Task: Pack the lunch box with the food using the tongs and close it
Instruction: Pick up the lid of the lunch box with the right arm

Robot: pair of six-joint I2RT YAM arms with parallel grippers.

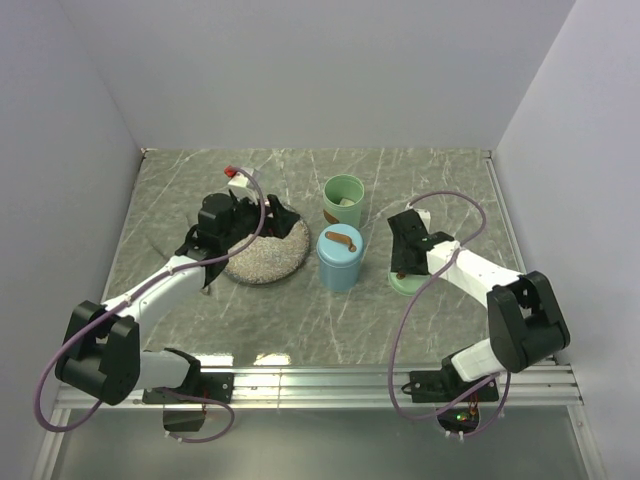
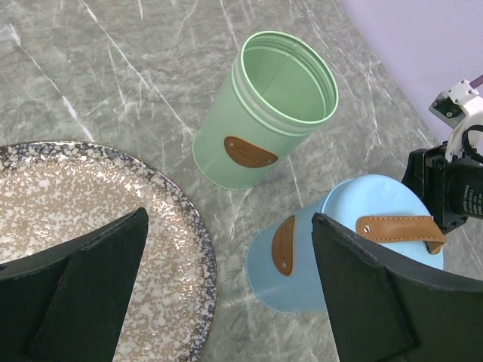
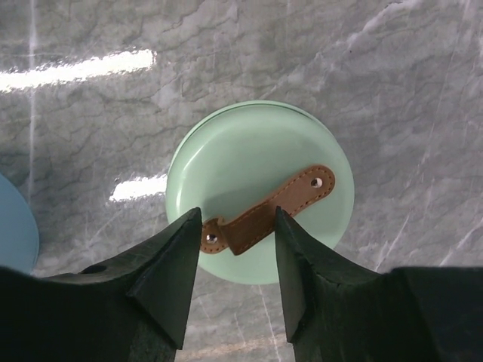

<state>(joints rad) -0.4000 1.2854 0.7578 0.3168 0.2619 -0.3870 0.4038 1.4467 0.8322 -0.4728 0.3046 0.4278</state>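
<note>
Under right gripper [image 3: 237,214], green lid [image 3: 253,147]

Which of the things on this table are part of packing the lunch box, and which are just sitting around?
For the job: open green tin; green lid under the right gripper; speckled plate below the left gripper.
Idle for now: blue tin, already lidded.
No tongs visible.

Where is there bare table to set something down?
Bare marble: the near strip in front of the blue lidded tin, and the far right corner behind the round green lid. Crowded around the speckled plate and open green tin.
</note>
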